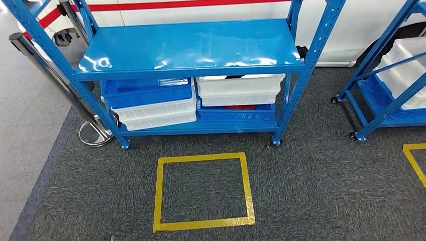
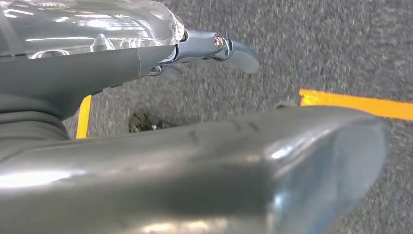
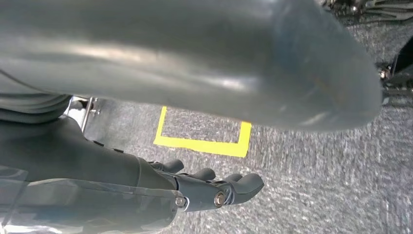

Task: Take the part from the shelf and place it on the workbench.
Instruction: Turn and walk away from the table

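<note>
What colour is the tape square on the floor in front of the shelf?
Yellow. The tape square lies on dark grey carpet, clearest in the head view.

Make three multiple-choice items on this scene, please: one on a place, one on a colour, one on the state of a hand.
1. Where do the white bins sit?
A. on the top board
B. on the lower shelf
C. on the floor

2. What colour is the tape square on the floor?
A. red
B. white
C. yellow

3. What does the right hand hold?
A. nothing
B. a bin
C. tape

Answers: B, the bins lie under the bare top board of the blue shelf; C, the tape is yellow on grey carpet; A, its fingers hang free above the carpet.
</note>
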Robot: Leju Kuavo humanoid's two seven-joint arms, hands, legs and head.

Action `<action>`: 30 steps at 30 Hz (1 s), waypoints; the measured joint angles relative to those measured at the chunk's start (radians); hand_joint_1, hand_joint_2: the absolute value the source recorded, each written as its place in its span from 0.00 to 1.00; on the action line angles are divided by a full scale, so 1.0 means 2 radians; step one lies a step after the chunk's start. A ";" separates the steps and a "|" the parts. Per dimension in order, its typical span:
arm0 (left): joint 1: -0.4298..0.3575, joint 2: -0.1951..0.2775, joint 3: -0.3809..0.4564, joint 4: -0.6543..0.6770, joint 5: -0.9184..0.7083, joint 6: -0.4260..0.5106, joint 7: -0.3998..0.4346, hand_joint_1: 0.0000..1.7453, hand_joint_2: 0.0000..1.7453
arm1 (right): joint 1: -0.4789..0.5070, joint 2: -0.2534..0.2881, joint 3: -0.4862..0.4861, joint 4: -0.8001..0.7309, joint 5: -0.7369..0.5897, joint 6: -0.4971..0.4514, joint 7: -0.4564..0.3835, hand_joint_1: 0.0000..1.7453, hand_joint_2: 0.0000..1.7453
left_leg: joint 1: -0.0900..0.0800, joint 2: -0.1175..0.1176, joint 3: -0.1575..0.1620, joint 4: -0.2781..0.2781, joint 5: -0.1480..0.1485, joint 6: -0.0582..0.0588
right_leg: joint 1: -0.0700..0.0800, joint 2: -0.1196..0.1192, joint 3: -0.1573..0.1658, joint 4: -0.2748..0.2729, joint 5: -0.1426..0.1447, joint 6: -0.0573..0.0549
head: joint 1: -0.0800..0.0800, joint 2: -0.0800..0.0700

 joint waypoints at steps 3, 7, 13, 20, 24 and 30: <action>0.001 0.000 0.000 0.000 0.000 0.000 0.000 0.00 0.00 | 0.001 0.000 -0.001 0.000 0.000 0.000 0.000 0.00 0.00 | -0.001 0.002 -0.072 0.096 -0.016 0.001 | 0.003 0.000 0.032 -0.011 -0.017 -0.007 | 0.000 0.000; 0.006 0.000 0.000 0.000 0.000 0.001 0.000 0.00 0.00 | 0.001 0.000 -0.001 0.000 0.002 0.000 0.000 0.00 0.00 | -0.007 0.002 -0.124 0.082 -0.076 0.013 | 0.011 0.004 0.078 -0.019 -0.046 -0.011 | 0.000 0.000; 0.010 0.002 0.000 0.003 0.000 0.002 0.000 0.00 0.00 | -0.003 0.002 -0.001 0.002 0.013 -0.002 0.001 0.00 0.00 | -0.029 -0.004 -0.120 -0.017 0.073 0.042 | 0.017 0.008 0.121 -0.009 -0.079 -0.002 | 0.001 0.000; 0.002 0.000 0.000 0.003 -0.001 0.003 0.000 0.00 0.00 | -0.008 0.002 0.002 0.002 0.024 -0.003 0.002 0.00 0.00 | -0.024 -0.010 -0.077 -0.028 0.046 0.052 | 0.009 0.007 0.018 0.127 -0.128 0.015 | 0.001 0.000; 0.006 -0.002 0.000 0.003 -0.001 0.003 0.000 0.00 0.00 | -0.003 0.000 0.000 0.002 0.014 -0.009 0.002 0.00 0.00 | -0.021 -0.016 -0.049 -0.027 0.022 0.046 | 0.007 0.007 0.003 0.050 -0.070 0.018 | 0.001 0.000; 0.003 -0.002 0.000 0.004 -0.001 0.001 -0.002 0.00 0.00 | -0.003 -0.001 -0.003 0.003 0.010 -0.011 -0.001 0.00 0.00 | -0.021 -0.013 -0.042 -0.016 0.003 0.028 | 0.009 0.007 0.006 0.000 -0.003 -0.002 | 0.001 0.000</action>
